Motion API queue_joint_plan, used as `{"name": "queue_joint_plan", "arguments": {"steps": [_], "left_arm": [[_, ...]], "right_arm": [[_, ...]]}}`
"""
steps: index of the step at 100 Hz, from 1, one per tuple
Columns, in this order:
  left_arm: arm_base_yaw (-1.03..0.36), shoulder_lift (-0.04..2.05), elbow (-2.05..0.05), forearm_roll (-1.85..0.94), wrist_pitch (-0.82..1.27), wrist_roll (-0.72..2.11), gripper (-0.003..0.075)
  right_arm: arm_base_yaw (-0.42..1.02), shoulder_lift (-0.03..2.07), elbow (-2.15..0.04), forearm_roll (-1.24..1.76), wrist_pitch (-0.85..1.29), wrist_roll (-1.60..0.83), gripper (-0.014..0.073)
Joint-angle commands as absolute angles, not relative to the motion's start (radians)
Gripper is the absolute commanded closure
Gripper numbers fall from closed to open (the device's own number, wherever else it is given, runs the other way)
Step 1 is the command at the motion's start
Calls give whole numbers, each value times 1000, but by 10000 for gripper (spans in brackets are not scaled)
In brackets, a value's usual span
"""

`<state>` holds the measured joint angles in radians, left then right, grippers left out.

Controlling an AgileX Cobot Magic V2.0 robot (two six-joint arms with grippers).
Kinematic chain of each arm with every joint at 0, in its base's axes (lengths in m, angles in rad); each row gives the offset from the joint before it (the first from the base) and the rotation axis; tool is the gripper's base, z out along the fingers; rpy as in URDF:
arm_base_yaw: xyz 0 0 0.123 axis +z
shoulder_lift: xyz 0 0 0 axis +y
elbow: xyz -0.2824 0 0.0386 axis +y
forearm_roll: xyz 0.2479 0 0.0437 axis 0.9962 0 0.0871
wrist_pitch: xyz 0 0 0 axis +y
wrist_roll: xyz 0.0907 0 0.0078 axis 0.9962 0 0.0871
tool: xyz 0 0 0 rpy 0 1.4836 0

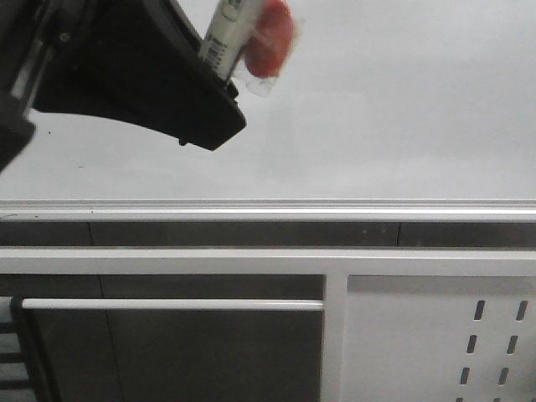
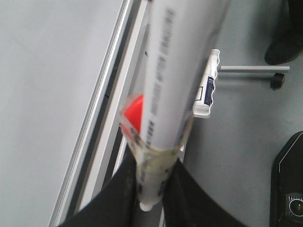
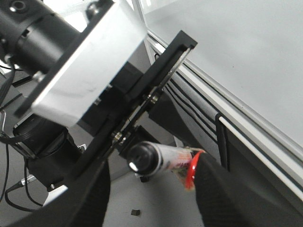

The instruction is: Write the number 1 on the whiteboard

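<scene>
Closest up, the left gripper point(image 2: 154, 189) has its black fingers clamped round a taped white marker pen point(image 2: 175, 75) with a red bit, presumably for steadier writing. Pale glossy whiteboard point(image 1: 402, 109) sits behind, no stroke visible. Right gripper point(image 3: 151, 208) hangs open, empty.

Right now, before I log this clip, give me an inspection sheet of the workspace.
Surface: whiteboard pale and glossy, silver rail along its bottom edge.
Job's things: no stroke of the number 1 seen on the board; marker has a white barrel with a red part beside it.
Clutter: tiny dark specks on the board at left.
Grippers: left pincer shut on the marker; right pincer open, nothing held.
Cables: black cables by the left arm.
Surroundings: white perforated panel below the board.
</scene>
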<state>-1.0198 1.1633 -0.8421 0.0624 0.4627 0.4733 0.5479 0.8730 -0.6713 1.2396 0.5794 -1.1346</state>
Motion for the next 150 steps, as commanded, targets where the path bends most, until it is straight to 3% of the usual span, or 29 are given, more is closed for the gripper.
{"name": "queue_joint_plan", "arguments": {"steps": [1, 81, 98, 122, 142, 150], "left_arm": [[-1026, 1148, -879, 63, 410, 471, 738], [-1026, 1148, -879, 59, 413, 471, 738], [-1026, 1148, -879, 59, 415, 471, 738], [-1026, 1148, -879, 59, 442, 471, 738], [-1026, 1142, -879, 47, 447, 469, 730], [-1026, 1126, -879, 36, 445, 469, 648]], "right_arm": [[568, 889, -708, 1299, 533, -1149, 230], [572, 986, -751, 1349, 586, -1147, 264], [572, 986, -751, 1351, 603, -1146, 402], [572, 986, -751, 1351, 626, -1146, 666], [572, 986, -751, 1351, 646, -1146, 672], [572, 986, -751, 1333, 676, -1150, 671]]}}
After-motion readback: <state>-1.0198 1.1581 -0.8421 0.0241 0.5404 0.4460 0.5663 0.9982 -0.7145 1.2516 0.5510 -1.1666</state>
